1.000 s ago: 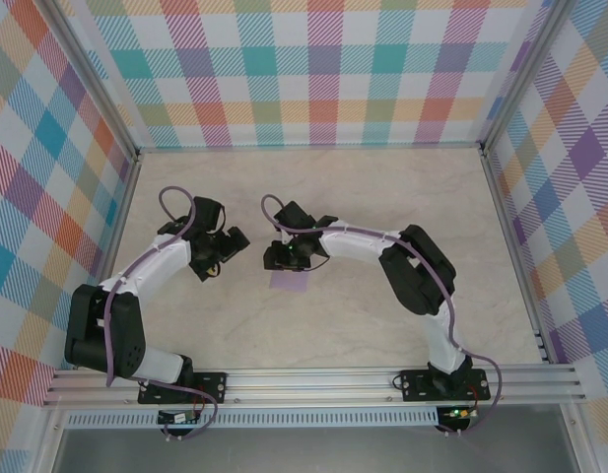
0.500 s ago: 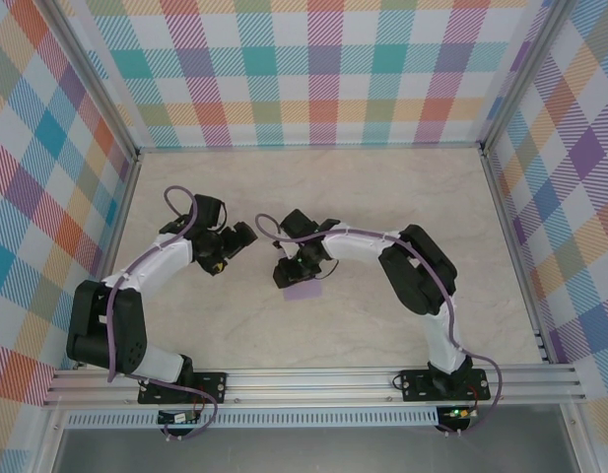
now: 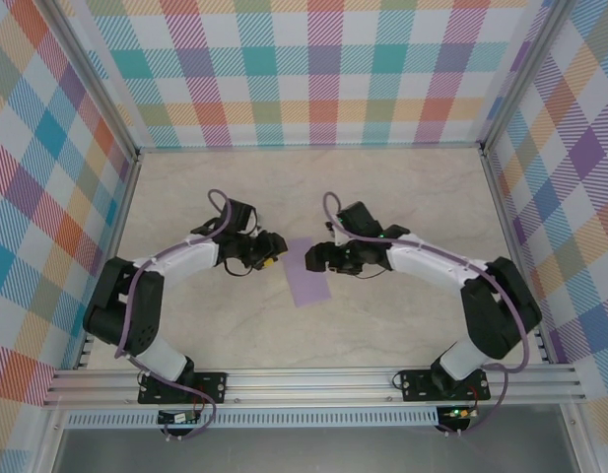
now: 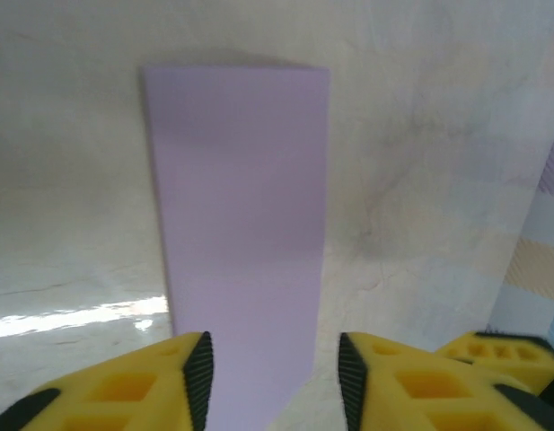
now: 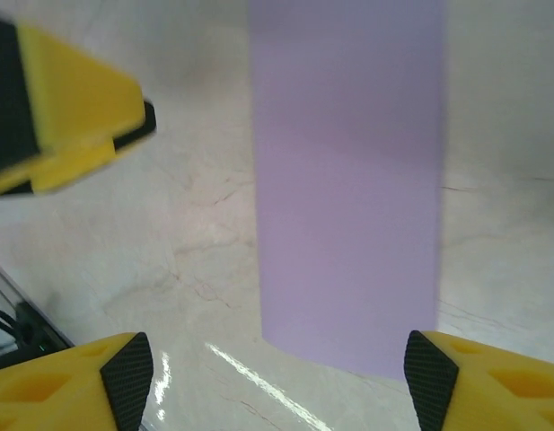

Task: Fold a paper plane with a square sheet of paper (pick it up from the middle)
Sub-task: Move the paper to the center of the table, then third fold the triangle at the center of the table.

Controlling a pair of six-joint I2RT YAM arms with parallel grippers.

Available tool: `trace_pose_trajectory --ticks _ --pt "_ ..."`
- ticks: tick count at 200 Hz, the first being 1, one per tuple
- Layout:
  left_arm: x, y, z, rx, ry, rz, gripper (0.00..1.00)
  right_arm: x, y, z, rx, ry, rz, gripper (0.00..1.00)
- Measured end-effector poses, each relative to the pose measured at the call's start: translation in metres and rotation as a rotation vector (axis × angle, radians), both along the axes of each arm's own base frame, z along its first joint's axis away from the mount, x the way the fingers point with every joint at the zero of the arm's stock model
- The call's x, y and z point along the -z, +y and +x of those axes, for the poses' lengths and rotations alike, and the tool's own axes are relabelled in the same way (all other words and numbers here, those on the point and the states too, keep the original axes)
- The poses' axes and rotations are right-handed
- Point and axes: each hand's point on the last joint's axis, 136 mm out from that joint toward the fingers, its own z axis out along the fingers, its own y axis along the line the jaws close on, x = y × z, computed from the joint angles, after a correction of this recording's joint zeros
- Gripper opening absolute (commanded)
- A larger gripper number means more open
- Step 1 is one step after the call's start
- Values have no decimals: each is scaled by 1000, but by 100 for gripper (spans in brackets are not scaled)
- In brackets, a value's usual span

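Paper (image 3: 308,274) on table (image 3: 412,197), between left hand (image 3: 280,252), right hand (image 3: 310,259).

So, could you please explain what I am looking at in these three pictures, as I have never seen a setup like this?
Two robot arms are bolted to a table, each ending in a two-finger claw. The wide picture looks down from above; the other two come from cameras on the wrists, so the yellow fingers at the bottom edge are each claw's own. A pale purple strip of paper lies flat between the left claw and the right claw. Both claws are open; neither seems to hold it.
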Motion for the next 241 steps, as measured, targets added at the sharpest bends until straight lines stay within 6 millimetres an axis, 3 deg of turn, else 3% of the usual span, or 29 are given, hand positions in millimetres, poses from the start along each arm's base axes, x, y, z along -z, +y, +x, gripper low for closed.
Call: trace_pose_trajectory --ticks 23,48,114,158,241 --pt "17 -25 -12 71 42 -3 22 14 -25 -1 116 72 10 79" --pt "34 -38 -17 109 78 22 15 28 -32 -8 163 147 18 78" --pt "65 -27 -23 108 137 158 10 47 -24 -12 176 250 43 66" --pt "65 -27 -22 113 127 192 8 59 -22 -16 178 303 34 56" --pt "66 -27 -22 114 131 203 6 68 -15 -16 139 331 9 49"
